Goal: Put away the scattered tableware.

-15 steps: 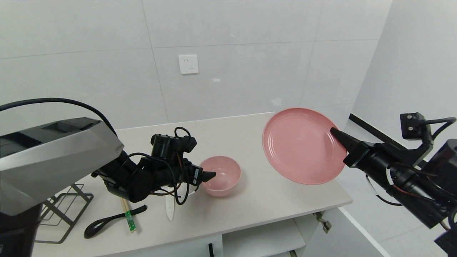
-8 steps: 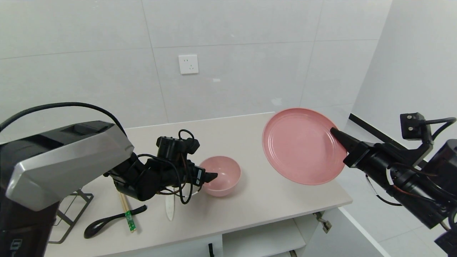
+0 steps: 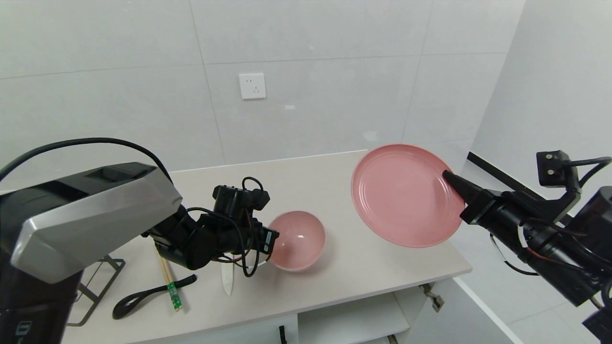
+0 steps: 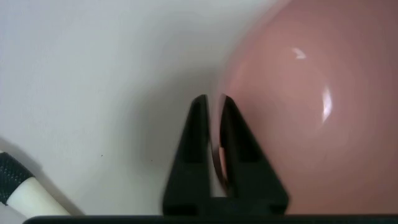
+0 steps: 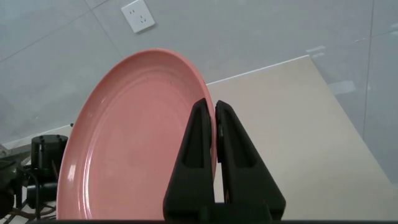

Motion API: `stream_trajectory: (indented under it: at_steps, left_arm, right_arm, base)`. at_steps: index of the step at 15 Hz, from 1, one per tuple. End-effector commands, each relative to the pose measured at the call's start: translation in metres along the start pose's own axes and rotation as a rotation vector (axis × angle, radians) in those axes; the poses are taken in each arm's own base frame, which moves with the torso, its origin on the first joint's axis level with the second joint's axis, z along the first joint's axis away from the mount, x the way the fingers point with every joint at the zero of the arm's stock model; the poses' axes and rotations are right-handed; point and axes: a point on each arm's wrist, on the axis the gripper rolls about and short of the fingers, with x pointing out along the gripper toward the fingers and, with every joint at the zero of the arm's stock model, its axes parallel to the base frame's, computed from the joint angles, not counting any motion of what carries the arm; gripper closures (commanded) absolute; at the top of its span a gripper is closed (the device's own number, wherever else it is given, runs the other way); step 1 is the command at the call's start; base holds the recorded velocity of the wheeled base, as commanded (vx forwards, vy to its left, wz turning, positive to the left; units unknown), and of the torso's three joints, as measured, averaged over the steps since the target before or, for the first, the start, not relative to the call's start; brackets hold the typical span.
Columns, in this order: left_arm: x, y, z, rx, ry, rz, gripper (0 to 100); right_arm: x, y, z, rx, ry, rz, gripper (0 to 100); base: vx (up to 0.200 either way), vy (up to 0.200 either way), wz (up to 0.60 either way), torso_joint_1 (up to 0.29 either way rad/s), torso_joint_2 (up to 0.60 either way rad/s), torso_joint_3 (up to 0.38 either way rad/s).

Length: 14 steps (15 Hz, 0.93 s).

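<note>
Now the left fingers (image 4: 198,134) have tipped the bowl (image 3: 300,241).

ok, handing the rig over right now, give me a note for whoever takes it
Left gripper: shut on the rim of the pink bowl, which sits tipped near the middle.
Right gripper: shut on the rim of the pink plate, held tilted over the right end of the counter.
Done: nothing visibly stowed.
To do: bowl, plate, plus black spoon, chopsticks and white utensil lying near the wire rack.
</note>
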Motion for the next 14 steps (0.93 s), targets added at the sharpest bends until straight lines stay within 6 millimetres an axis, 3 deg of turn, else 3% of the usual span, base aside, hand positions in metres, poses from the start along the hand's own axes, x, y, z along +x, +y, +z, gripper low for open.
stream_trajectory:
  at_steps: [1, 7, 10, 13, 14]
  left_arm:
    - [-0.011, -0.002, 0.009, 0.006, -0.03, 0.0, 100]
    - [-0.042, 0.001, 0.033, 0.026, -0.125, 0.018, 100]
    - [-0.07, -0.003, 0.046, 0.036, -0.183, 0.018, 100]
    - [-0.091, -0.007, 0.046, 0.03, -0.202, 0.017, 100]
    - [-0.106, -0.008, 0.044, 0.029, -0.211, 0.01, 100]
  right_arm:
    - [0.0, 0.0, 0.0, 0.0, -0.001, 0.001, 100]
    - [0.0, 0.001, 0.003, -0.001, -0.013, 0.006, 100]
    - [-0.003, 0.01, 0.007, 0.004, -0.029, 0.045, 100]
    - [-0.003, 0.014, 0.009, 0.022, -0.037, 0.062, 100]
    - [-0.004, 0.013, 0.007, 0.02, -0.03, 0.059, 100]
  base:
    - [0.0, 0.0, 0.0, 0.0, 0.0, 0.0]
    - [0.0, 0.0, 0.0, 0.0, 0.0, 0.0]
    - [0.0, 0.0, 0.0, 0.0, 0.0, 0.0]
    - [0.0, 0.0, 0.0, 0.0, 0.0, 0.0]
    - [0.0, 0.0, 0.0, 0.0, 0.0, 0.0]
